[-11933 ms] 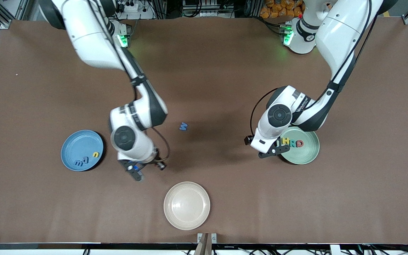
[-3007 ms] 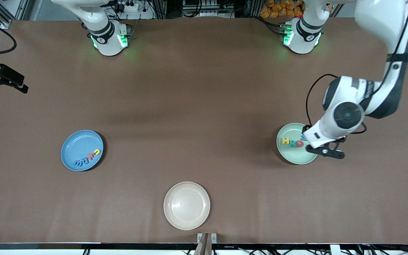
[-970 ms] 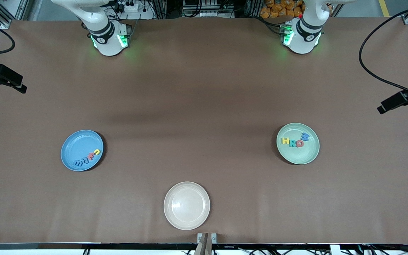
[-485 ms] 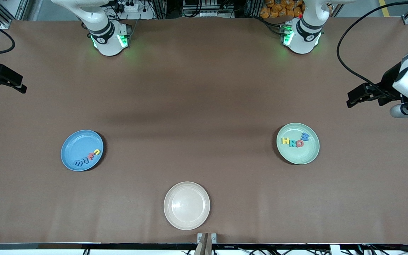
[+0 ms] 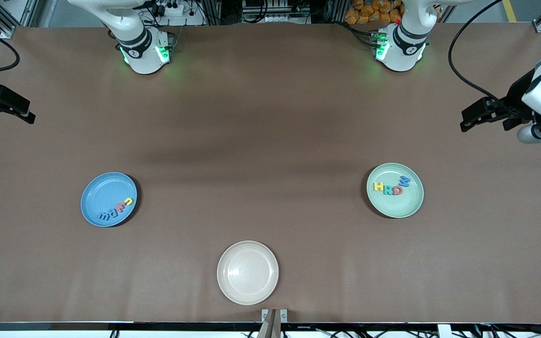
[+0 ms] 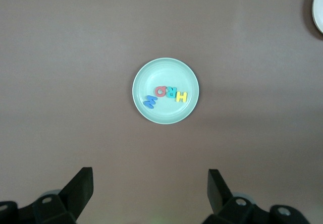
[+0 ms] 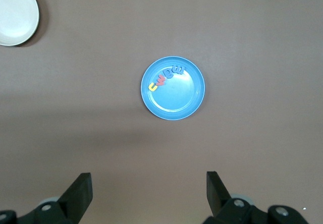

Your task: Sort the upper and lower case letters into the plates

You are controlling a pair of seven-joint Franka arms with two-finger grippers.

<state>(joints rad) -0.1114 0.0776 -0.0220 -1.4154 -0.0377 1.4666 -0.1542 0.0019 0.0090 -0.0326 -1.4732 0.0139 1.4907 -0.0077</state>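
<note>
Both grippers are spread wide and empty. The left gripper (image 6: 150, 196) hangs high over the table's left-arm end, at about two o'clock from the pale green plate (image 5: 411, 206), which holds four letters (image 5: 391, 186). The right gripper (image 7: 149, 196) waits high, at ten o'clock from the blue plate (image 5: 96, 195) with its four letters (image 5: 116, 209). Sorting looks done; retreating well means keeping both arms high, clear of the plates. The cream plate (image 5: 226, 286) is bare.
</note>
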